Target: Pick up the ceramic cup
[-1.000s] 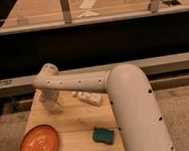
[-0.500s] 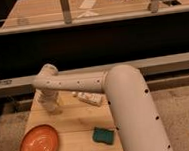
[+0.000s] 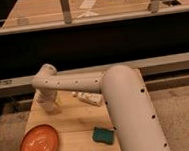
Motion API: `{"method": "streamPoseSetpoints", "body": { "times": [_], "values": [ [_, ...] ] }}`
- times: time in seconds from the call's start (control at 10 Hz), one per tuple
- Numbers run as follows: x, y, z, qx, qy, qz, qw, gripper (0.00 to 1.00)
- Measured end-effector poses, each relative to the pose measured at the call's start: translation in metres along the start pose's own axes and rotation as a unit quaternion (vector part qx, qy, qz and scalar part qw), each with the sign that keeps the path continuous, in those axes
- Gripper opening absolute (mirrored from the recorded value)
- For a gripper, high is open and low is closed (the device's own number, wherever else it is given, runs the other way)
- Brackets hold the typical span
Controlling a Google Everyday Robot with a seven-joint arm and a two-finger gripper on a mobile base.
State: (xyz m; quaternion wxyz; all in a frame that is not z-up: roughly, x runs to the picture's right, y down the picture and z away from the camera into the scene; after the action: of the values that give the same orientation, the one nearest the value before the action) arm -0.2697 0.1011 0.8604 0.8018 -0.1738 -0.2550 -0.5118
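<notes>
My white arm reaches from the lower right across the small wooden table [image 3: 75, 123] and bends down at the table's back left. My gripper [image 3: 50, 103] hangs there, low over the tabletop. A small pale shape sits right at its tip. I cannot tell this shape apart from the gripper, so the ceramic cup does not show clearly and is mostly hidden by the gripper.
An orange plate [image 3: 39, 143] lies at the front left of the table. A green sponge [image 3: 103, 135] lies at the front, beside my arm. A white carton [image 3: 89, 97] lies on its side at the back middle. A dark counter and a rail run behind the table.
The thick arm link has shifted slightly to the left. The gripper stays at the same spot at the table's back left.
</notes>
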Motion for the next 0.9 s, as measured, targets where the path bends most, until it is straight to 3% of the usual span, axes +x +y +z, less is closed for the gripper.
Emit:
{"method": "streamPoseSetpoints", "body": {
  "times": [0.7,0.9],
  "values": [
    [-0.0025,-0.0065,0.0056,-0.006,-0.003,-0.006,1.0,0.74],
    [-0.0024,-0.0071,0.0061,-0.01,-0.004,-0.006,0.9999,0.67]
  ]
}}
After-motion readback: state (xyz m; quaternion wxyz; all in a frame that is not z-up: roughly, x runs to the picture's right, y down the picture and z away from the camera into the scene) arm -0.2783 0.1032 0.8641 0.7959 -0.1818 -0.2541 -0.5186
